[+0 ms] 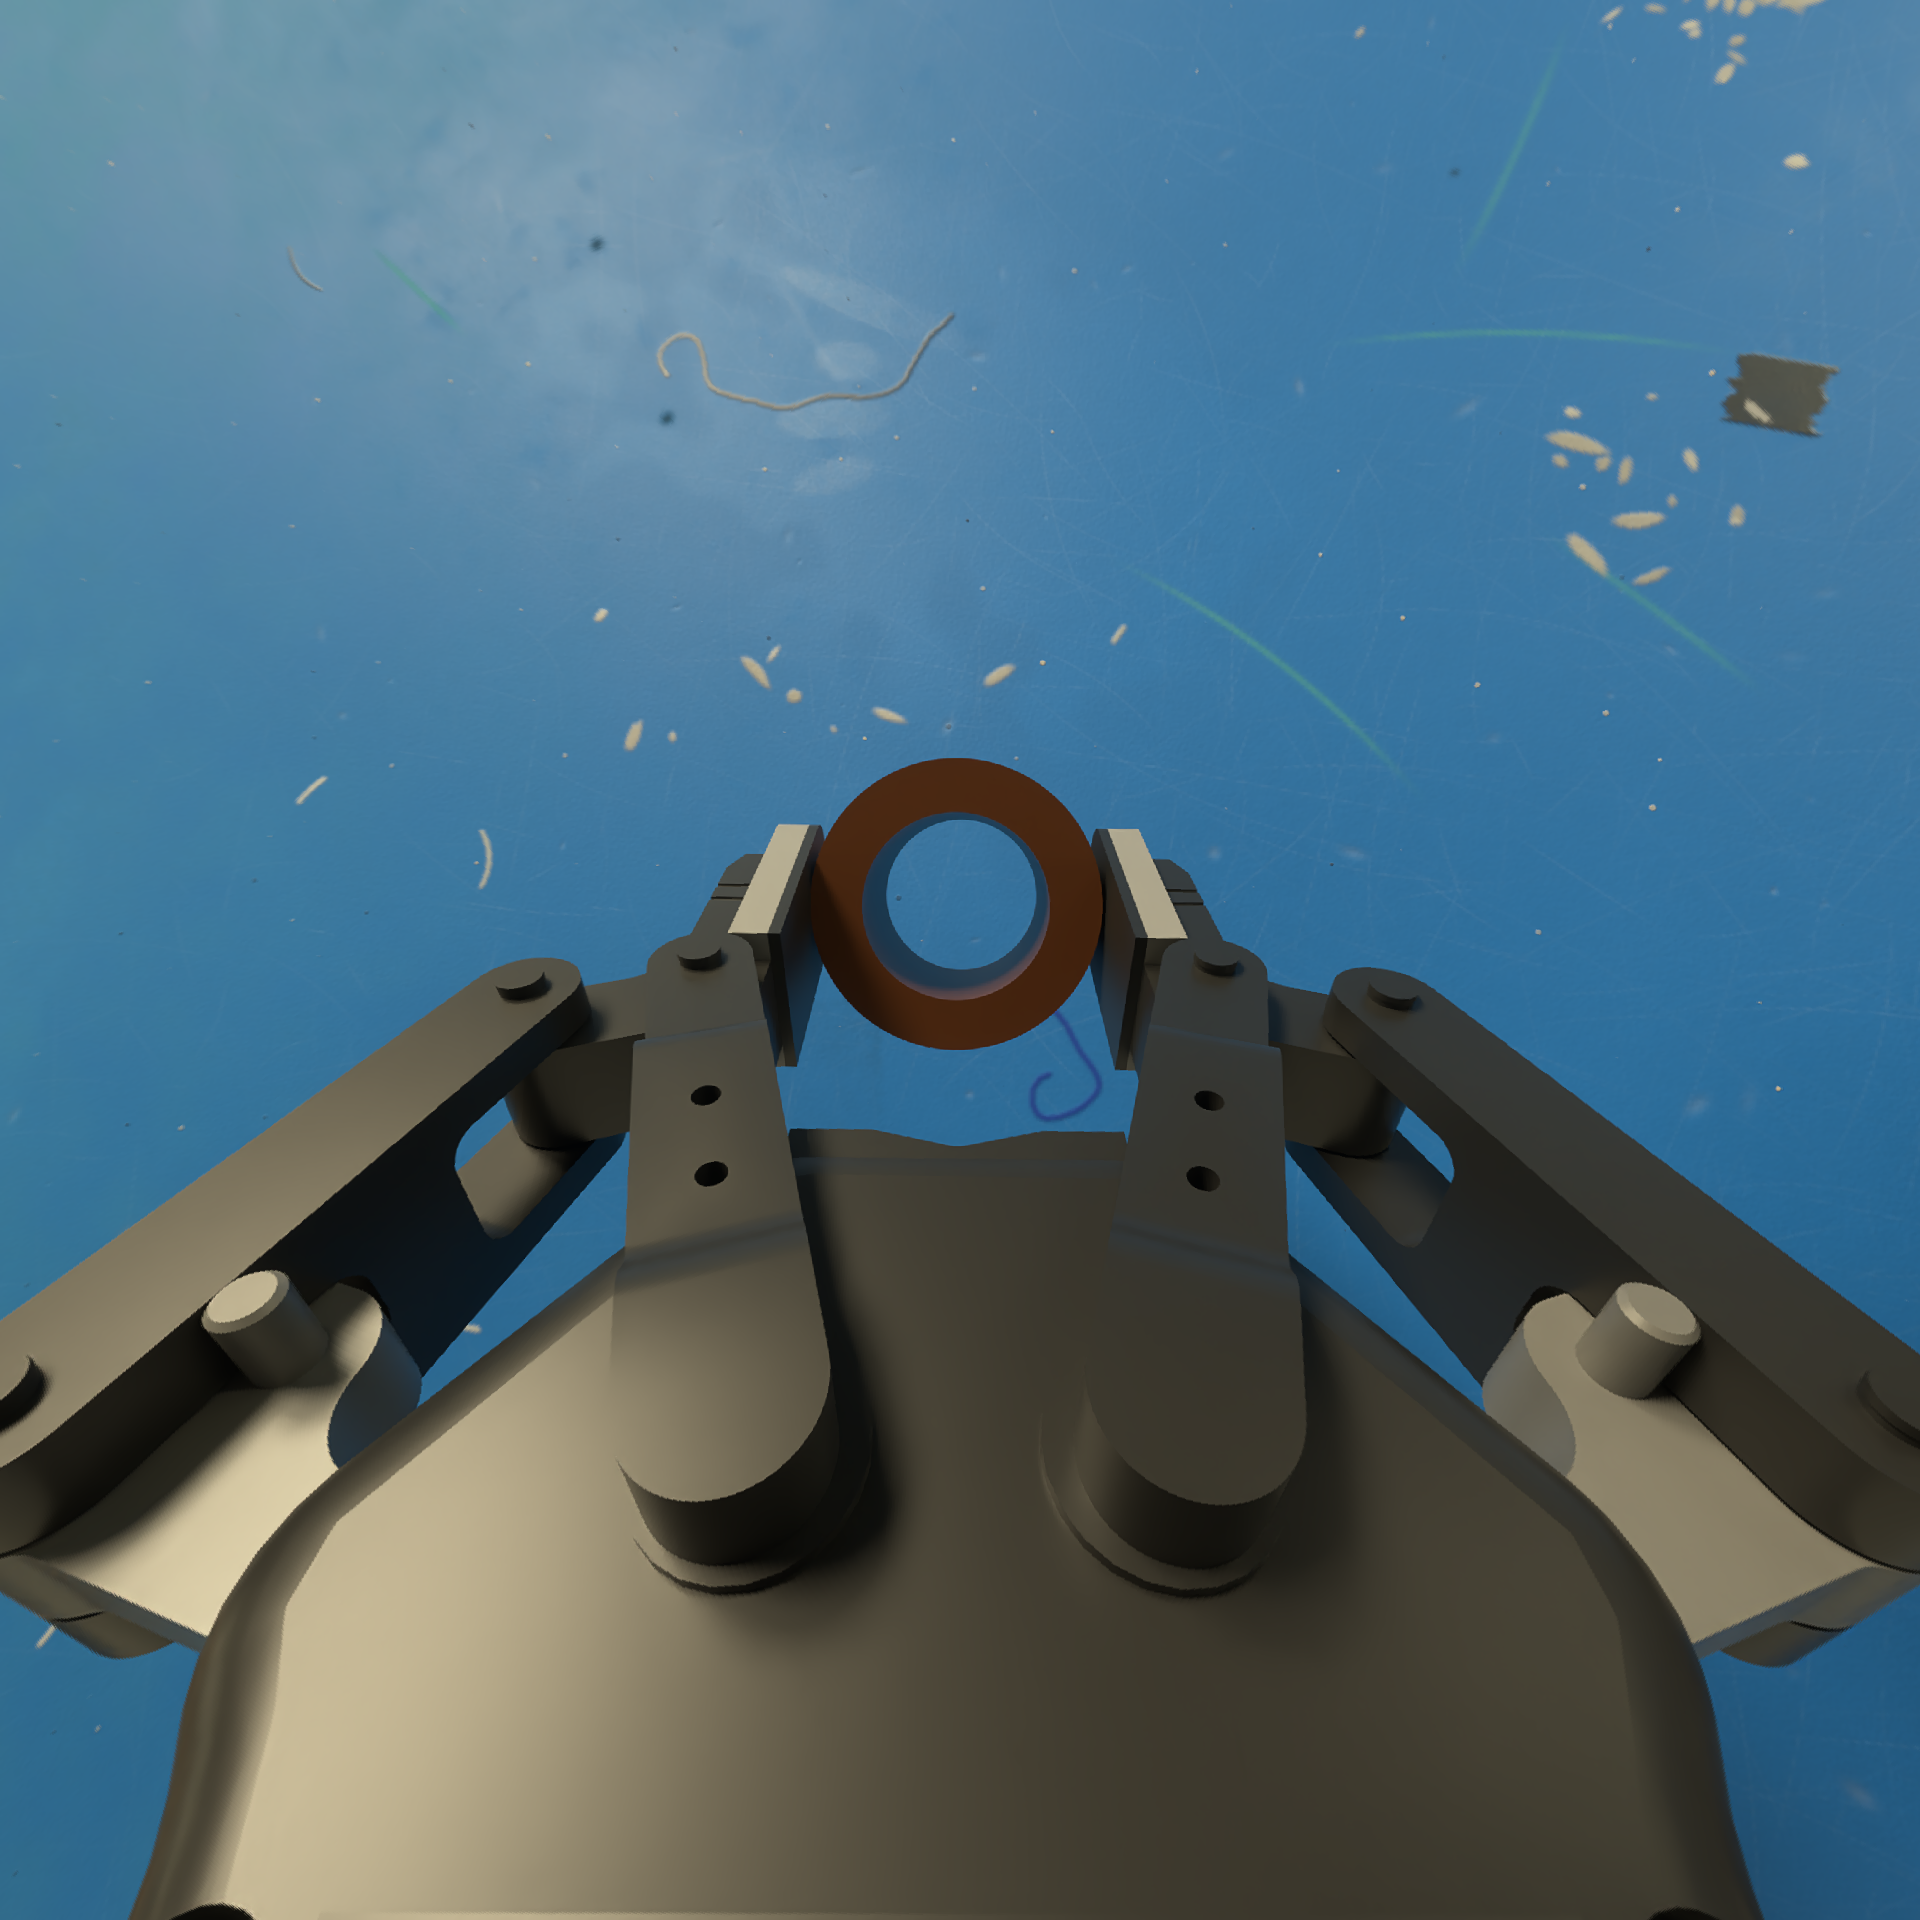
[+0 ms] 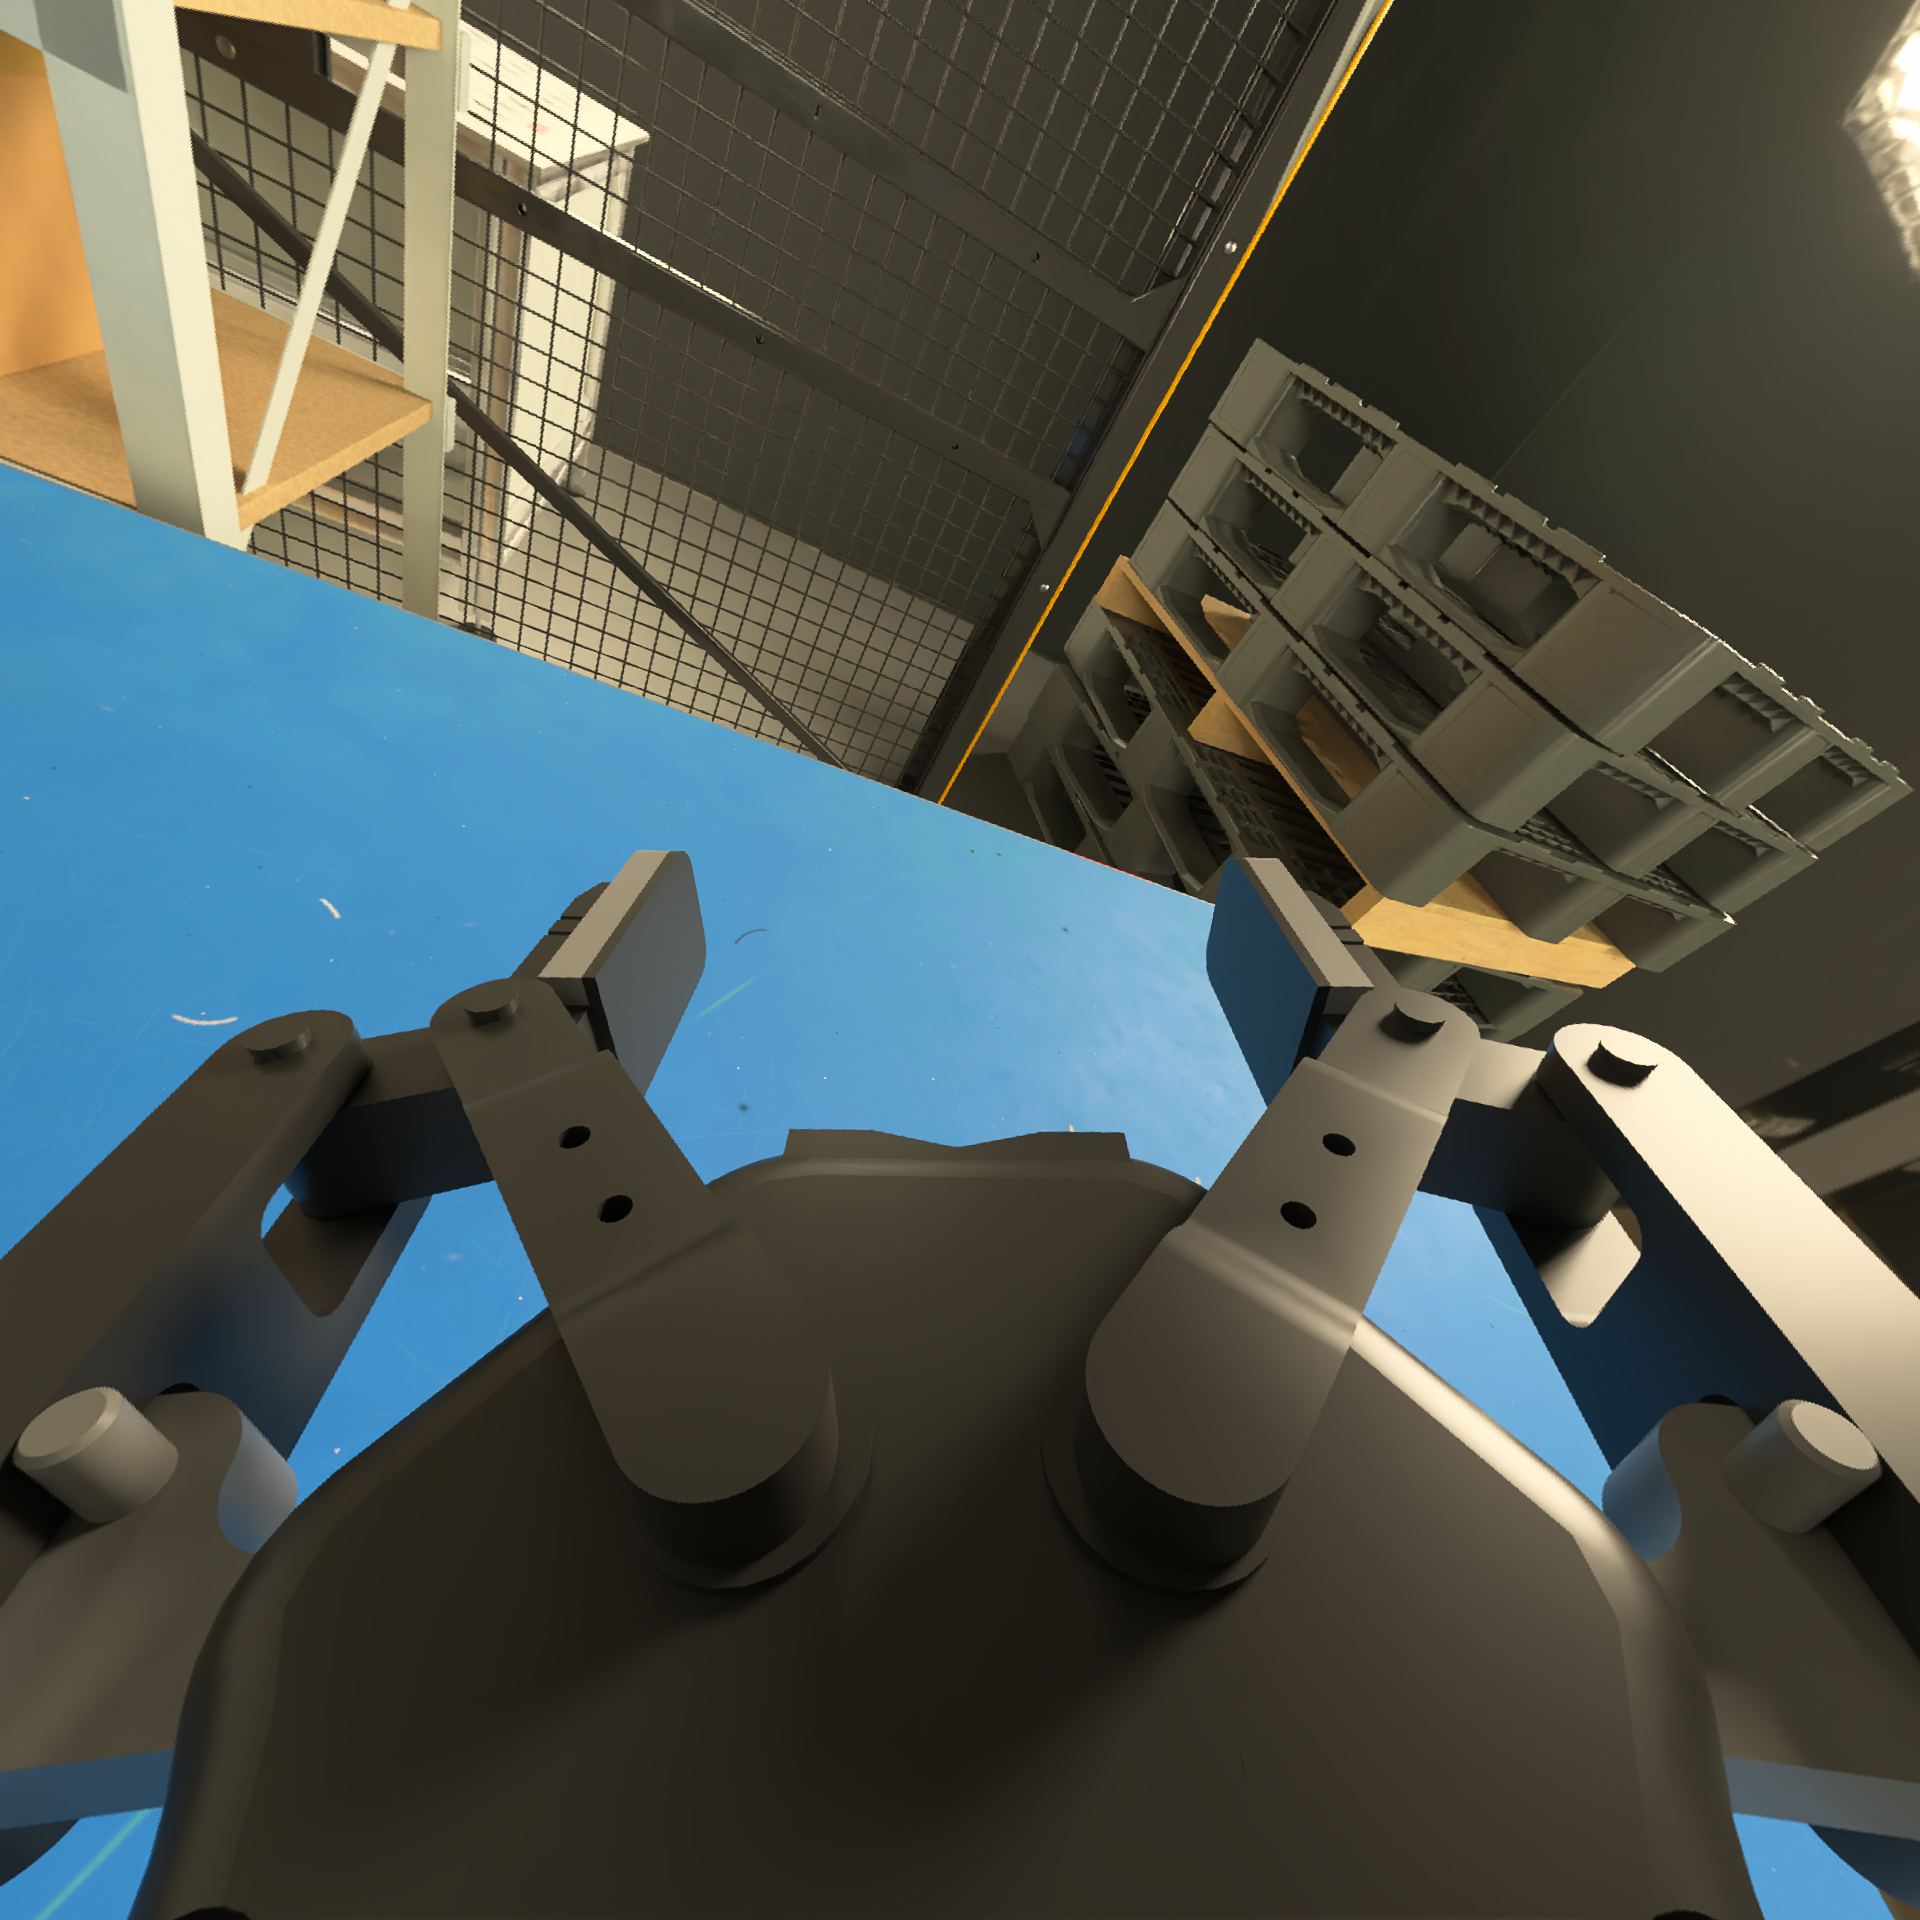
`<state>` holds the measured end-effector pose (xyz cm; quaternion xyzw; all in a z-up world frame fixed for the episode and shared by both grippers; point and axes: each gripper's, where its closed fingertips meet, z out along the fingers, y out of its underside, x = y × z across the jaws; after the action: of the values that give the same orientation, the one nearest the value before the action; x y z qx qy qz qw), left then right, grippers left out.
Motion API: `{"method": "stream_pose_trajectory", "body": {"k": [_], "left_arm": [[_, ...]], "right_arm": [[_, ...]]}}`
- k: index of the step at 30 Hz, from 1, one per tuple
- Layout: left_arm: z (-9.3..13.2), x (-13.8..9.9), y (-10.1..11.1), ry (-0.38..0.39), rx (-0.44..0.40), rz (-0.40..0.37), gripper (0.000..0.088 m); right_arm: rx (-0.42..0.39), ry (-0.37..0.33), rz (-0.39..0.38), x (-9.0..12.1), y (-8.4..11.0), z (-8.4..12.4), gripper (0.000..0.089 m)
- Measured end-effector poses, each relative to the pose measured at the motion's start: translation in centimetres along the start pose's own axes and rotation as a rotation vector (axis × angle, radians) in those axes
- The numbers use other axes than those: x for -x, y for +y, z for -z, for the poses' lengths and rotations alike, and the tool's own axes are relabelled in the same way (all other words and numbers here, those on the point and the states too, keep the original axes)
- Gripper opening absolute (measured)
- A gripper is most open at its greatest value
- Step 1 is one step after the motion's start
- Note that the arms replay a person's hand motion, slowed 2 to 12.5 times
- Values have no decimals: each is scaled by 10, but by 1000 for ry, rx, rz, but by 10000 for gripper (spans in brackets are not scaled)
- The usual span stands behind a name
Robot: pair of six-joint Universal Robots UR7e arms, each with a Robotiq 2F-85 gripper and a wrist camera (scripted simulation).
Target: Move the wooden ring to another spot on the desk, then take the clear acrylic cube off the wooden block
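In the left wrist view my left gripper [image 1: 956,925] is shut on the wooden ring [image 1: 956,1023], a dark brown ring seen face-on with the blue desk [image 1: 935,468] showing through its hole. Both pads press its left and right sides. I cannot tell whether it rests on the desk or hangs above it. In the right wrist view my right gripper [image 2: 961,925] is open and empty, tilted over the desk [image 2: 312,779] near its far edge. The clear acrylic cube and the wooden block are not in either view.
The desk in the left wrist view carries small pale flecks, a thin pale thread [image 1: 800,374] and a dark patch [image 1: 1779,395]. Beyond the desk edge in the right wrist view stand a wire mesh fence [image 2: 779,364], a shelf rack [image 2: 208,364] and stacked grey pallets [image 2: 1455,675].
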<state>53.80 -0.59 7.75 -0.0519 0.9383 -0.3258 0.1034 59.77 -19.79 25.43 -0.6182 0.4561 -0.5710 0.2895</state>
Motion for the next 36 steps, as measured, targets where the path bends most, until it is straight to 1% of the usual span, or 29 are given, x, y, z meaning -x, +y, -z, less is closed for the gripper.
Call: {"method": "stream_pose_trajectory", "body": {"k": [6, 16, 27, 36], "left_arm": [[-12, -3, 6, 16, 31, -6, 449], [-26, -3, 17, 3, 89, -21, 449], [-35, -1, 25, -11, 146, -45, 449], [-40, 1, 28, -22, 169, -49, 449]], "right_arm": [[-5, -11, -3, 1, -1, 0, 835], [-8, -25, -9, 2, -2, 0, 835], [-6, -34, 5, 5, -3, -1, 835], [-5, -37, 20, 7, -3, -1, 835]]}}
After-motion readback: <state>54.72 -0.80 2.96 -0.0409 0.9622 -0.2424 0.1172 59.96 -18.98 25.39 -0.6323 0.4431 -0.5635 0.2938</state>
